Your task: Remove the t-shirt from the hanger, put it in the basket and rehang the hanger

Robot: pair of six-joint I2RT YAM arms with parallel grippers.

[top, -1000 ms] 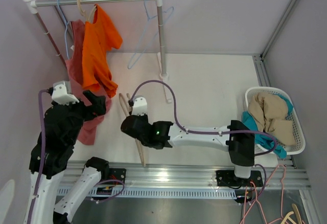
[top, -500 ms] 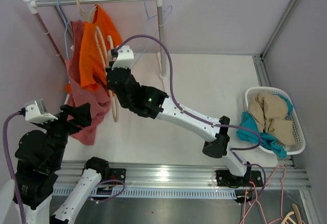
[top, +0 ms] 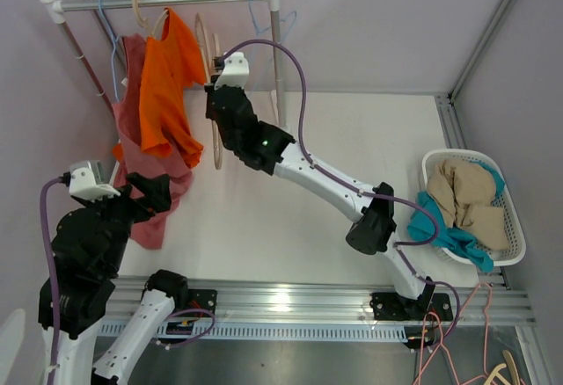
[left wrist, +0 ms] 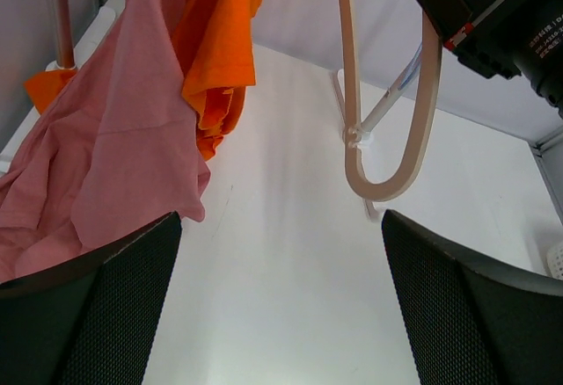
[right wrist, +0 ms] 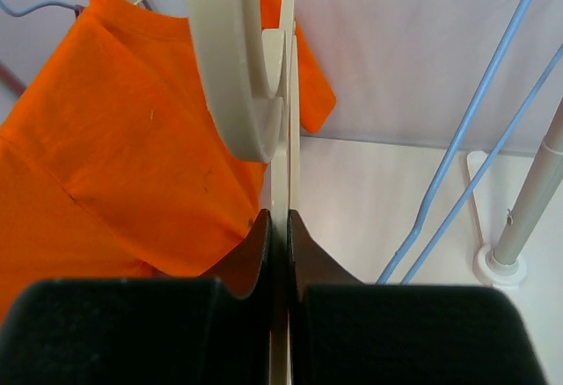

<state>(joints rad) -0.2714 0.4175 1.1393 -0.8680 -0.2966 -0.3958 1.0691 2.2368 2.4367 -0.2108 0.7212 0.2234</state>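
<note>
orange shirt, upper left: soft, light, grab hem | right claw: clamped on bare hanger | left claw: apart

Bright, even overhead light; soft shadows; close foregrounds slightly blurred.

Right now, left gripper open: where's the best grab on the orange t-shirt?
I'd pinch the bunched lower hem of the orange t-shirt, coming from its right as the left wrist view shows it. That edge hangs free there, while the pink shirt overlaps its other side.
</note>
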